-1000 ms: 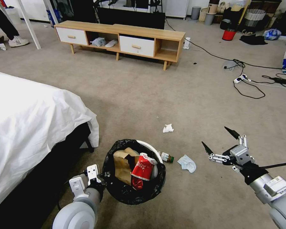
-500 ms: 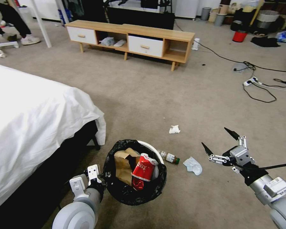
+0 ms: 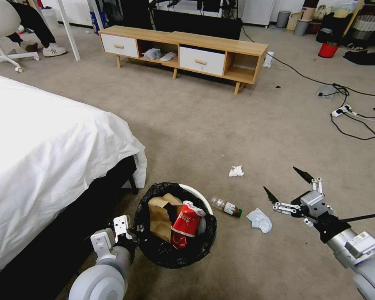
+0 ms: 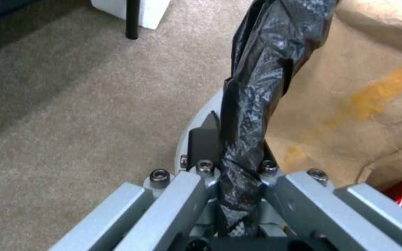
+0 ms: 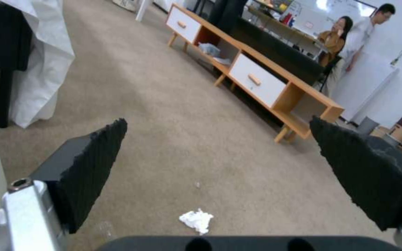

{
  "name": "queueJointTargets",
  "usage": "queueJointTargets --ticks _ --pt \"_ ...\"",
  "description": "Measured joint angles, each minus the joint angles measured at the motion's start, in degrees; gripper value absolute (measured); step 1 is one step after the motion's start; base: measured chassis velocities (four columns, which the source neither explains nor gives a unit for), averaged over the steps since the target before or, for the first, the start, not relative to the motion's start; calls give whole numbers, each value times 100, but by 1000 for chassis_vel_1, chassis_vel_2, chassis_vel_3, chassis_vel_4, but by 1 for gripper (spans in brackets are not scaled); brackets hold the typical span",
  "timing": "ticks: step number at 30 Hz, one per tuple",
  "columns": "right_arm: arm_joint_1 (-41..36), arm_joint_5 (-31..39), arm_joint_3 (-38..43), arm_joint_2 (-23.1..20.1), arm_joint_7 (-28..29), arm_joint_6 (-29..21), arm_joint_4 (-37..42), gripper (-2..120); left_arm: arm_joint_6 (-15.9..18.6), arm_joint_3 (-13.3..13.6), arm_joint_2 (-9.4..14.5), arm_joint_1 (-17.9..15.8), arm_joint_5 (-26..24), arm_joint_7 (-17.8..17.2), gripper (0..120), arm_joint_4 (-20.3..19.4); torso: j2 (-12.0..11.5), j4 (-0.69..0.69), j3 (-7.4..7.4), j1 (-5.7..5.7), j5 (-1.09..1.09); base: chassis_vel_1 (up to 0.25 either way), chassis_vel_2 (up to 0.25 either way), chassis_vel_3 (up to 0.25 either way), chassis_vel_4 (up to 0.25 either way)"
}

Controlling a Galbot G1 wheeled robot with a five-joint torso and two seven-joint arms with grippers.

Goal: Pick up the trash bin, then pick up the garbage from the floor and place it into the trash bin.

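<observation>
The trash bin (image 3: 199, 194), white with a black bag (image 4: 261, 66) over its rim, hangs low in front of me. My left gripper (image 3: 128, 234) is shut on the bin's bag-covered rim (image 4: 236, 139). Inside lie a brown paper bag (image 3: 159, 213) and a red carton (image 3: 186, 220). On the floor (image 3: 221, 129) to the bin's right lies garbage: a clear bottle (image 3: 226, 206), a crumpled white piece (image 3: 259, 220) and a white tissue (image 3: 236, 171) farther off. My right gripper (image 3: 280, 179) hovers open and empty above the floor, right of the white piece; the right wrist view has the tissue (image 5: 196, 220) ahead of its fingers (image 5: 94, 167).
A bed with a white sheet (image 3: 41, 141) fills the left side, close to the bin. A low wooden TV stand (image 3: 187, 46) stands across the carpet. Cables and a power strip (image 3: 346, 110) lie at the right, a red bucket (image 3: 328, 50) behind them.
The whole head picture has shifted, so the camera moved: bed, stand and floor litter sit further right in view. Both grippers and the held bin keep their places in the picture.
</observation>
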Motion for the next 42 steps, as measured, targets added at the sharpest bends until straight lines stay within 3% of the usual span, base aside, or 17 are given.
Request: queueJointTargets --ticks 32,42 --pt "-15 2 60 29 2 -120 39 100 -29 -27 -35 -71 0 -32 1 28 0 0 0 0 0 0 0 0 0" --pt "-25 33 68 68 20 -212 74 100 -41 -25 24 -96 -39 -35 1 28 0 1 1 0 -1 -133 125 139 -116"
